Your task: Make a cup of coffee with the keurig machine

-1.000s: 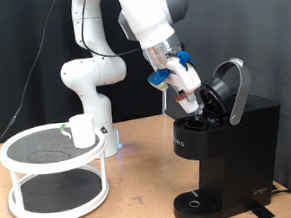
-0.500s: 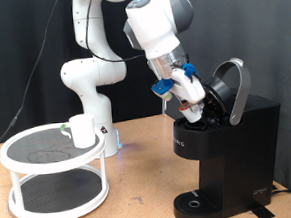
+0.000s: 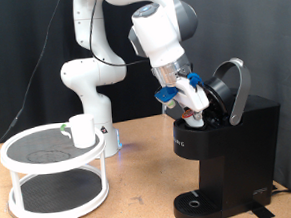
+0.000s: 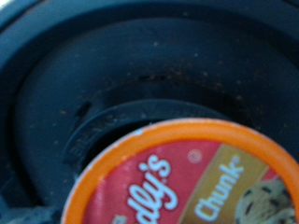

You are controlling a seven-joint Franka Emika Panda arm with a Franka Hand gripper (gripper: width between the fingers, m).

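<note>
Here the gripper (image 3: 198, 107) hovers at the open keurig machine (image 3: 226, 143), its fingers holding an orange-rimmed pod (image 4: 187, 177), which should sit level over the round chamber (image 4: 140, 103).

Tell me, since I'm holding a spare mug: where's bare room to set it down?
Bare tabletop lies between the white two-tier stand and the keurig machine. The stand's top tier is open beside the cup. The open brew head is crowded by the gripper.

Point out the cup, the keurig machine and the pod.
cup (image 3: 82, 130), exterior view, its white side wall.
keurig machine (image 3: 250, 147), exterior view, its black body.
pod (image 4: 187, 177), wrist view, its red foil top.
</note>
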